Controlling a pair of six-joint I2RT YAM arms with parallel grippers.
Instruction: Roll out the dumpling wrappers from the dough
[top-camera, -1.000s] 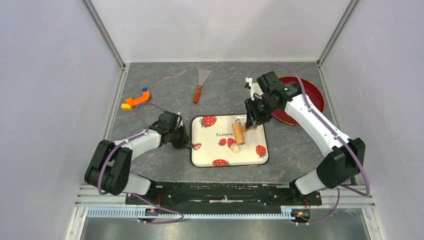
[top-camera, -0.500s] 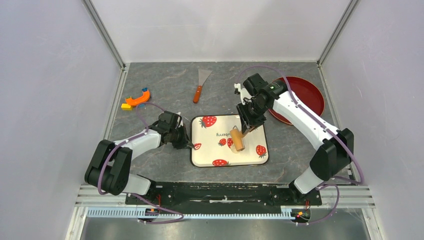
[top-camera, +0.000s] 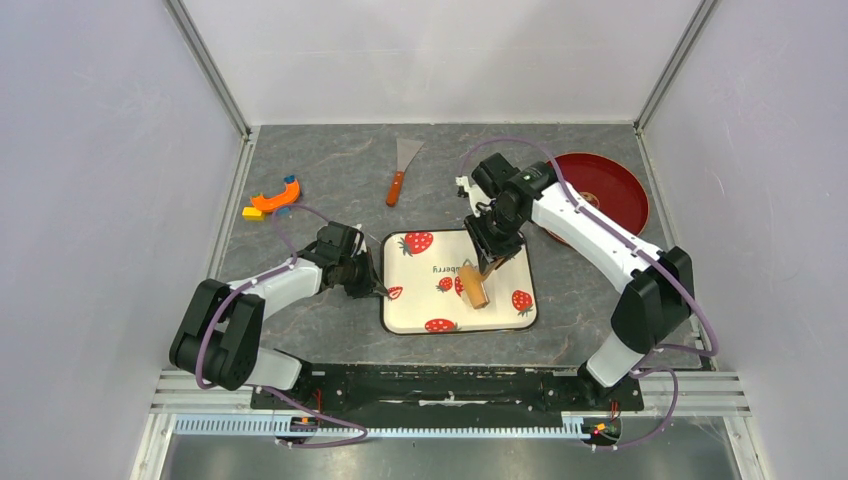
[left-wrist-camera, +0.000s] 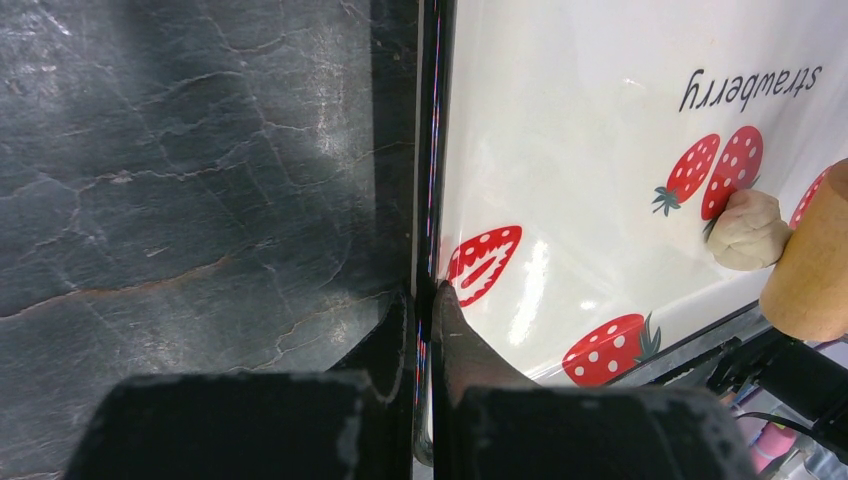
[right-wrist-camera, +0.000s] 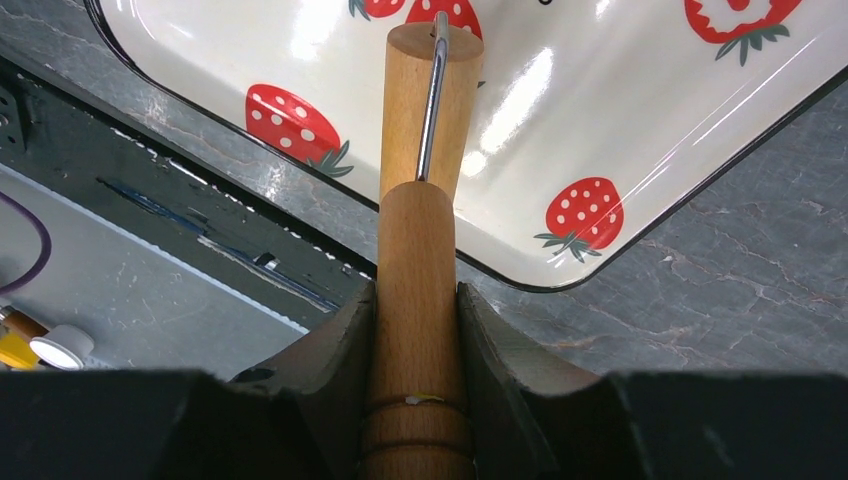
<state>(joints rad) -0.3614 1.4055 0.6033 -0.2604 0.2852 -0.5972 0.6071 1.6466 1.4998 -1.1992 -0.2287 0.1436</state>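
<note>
Wood fills the middle of the right wrist view: the roller has its handle clamped between the two dark fingers of the right gripper. Its barrel lies ahead of them, toward the top of the frame, over the glossy white tray printed with strawberries. In the overhead view the roller lies in the centre-right part of the tray, with the right gripper just above it in the frame.

The dough shows best in the left wrist view, as a small pale lump at the right edge of the frame. It rests on the tray over a strawberry print, and the roller's rounded end touches it from the right. In the right wrist view the barrel hides it, and from overhead it is too small to make out beside the roller.

The left gripper sits at the bottom centre of its own view, well apart from the dough. Its fingers are pressed together on the tray's left rim — one on the table side, one inside the tray.

On the grey marbled table, the overhead view also shows a red plate at the upper right, a scraper at the upper centre and an orange piece at the upper left
</note>
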